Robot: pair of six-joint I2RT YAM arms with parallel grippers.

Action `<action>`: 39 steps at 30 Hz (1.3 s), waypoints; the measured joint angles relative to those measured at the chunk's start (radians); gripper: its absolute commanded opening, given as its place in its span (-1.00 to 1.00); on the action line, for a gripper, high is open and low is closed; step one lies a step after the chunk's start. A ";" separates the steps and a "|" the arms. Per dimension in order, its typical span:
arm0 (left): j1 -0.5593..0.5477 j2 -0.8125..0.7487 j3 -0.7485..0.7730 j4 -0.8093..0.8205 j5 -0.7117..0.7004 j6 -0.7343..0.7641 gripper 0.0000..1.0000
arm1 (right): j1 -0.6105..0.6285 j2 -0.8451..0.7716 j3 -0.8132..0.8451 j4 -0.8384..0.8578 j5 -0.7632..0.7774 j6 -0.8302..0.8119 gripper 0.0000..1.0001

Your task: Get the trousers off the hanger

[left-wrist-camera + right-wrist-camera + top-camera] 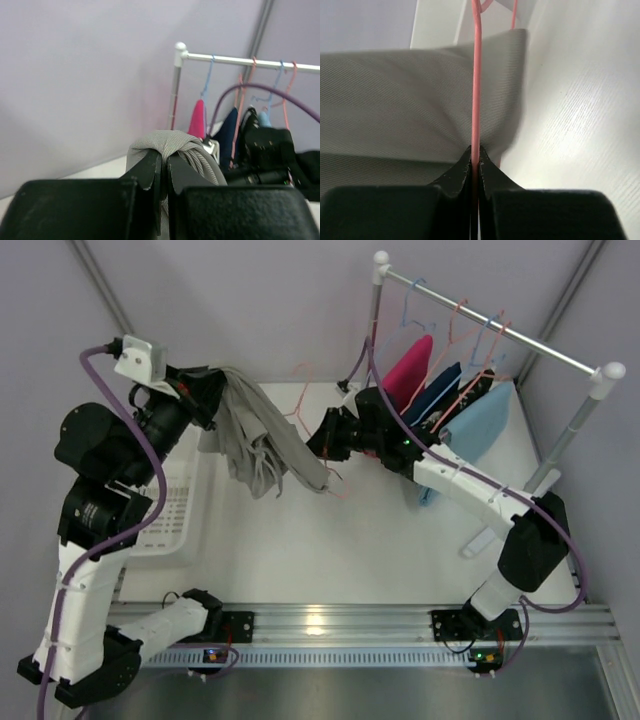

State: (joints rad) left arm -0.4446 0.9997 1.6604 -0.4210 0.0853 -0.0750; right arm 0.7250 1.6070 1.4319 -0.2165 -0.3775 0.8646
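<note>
White tabletop and pale lilac walls frame the scene. Beside the white bin, the left gripper is clamped on a bunched fold of the grey trousers. The right gripper pinches the pink hanger, mostly hidden under that cloth. The sky-blue trousers hang on the rack, partly behind the right arm.

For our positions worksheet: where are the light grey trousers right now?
In the top view the grey trousers hang left of centre, stretched between the left fingers, near the white basket, and the pink hanger pinched by the right fingers.
</note>
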 measured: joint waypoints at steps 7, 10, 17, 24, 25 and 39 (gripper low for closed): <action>0.001 0.084 0.196 0.018 -0.211 0.106 -1.00 | 0.029 -0.018 -0.014 -0.002 0.013 -0.054 -1.00; 0.002 0.100 0.238 0.049 -0.331 0.180 -1.00 | 0.042 -0.044 -0.019 -0.001 0.014 -0.073 -1.00; 0.012 0.057 0.189 0.188 -0.572 0.431 -1.00 | 0.059 -0.090 -0.032 0.002 0.013 -0.106 -1.00; 0.116 -0.109 -0.053 0.359 -0.719 0.703 -1.00 | 0.065 -0.100 -0.029 0.000 0.011 -0.128 -1.00; 0.136 -0.138 -0.095 0.380 -0.735 0.732 -1.00 | 0.067 -0.100 -0.028 0.000 0.011 -0.130 -1.00; 0.310 -0.370 -0.668 0.528 -0.860 0.954 -1.00 | 0.079 -0.100 0.012 0.000 -0.003 -0.120 -1.00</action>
State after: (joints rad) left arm -0.1349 0.6300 0.9924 0.1066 -0.7746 0.8795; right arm 0.8036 1.5066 1.4437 -0.2165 -0.3801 0.7448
